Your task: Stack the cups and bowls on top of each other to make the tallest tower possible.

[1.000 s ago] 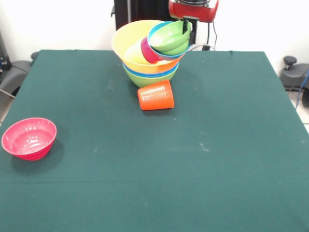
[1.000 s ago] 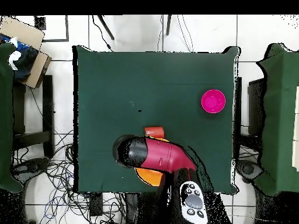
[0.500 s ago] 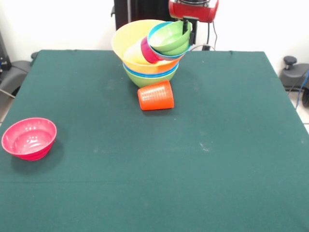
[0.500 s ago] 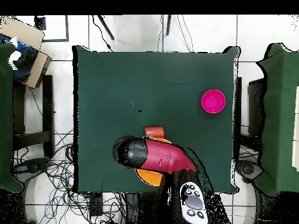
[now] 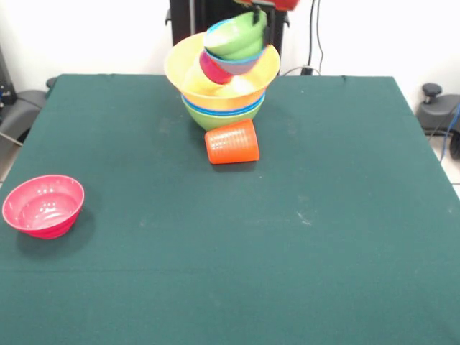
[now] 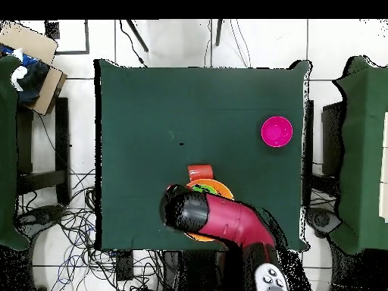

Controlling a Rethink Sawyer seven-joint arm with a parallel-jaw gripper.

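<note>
Since the last look, the small nested bowls have been lifted and carried inward: they were tilted over the big bowl's 3 o'clock rim and now hang above its middle, and the arm has swung along with them. The pincer grasps this cluster at its rim, a green bowl inside a light-blue one with a pink-red one below; only a dark finger shows against the rim in the front view.

The tower stands at the 12 o'clock end of the desk, green lowest, blue rims above, the wide orange-yellow bowl on top. The ribbed orange cup lies on its side just beside the tower at 6 o'clock. A pink-red bowl sits well apart near the 9 o'clock edge.

The step in hand looks like seating the small bowls in the orange-yellow one. Next calls for lowering them level and centred, then letting go gently.
</note>
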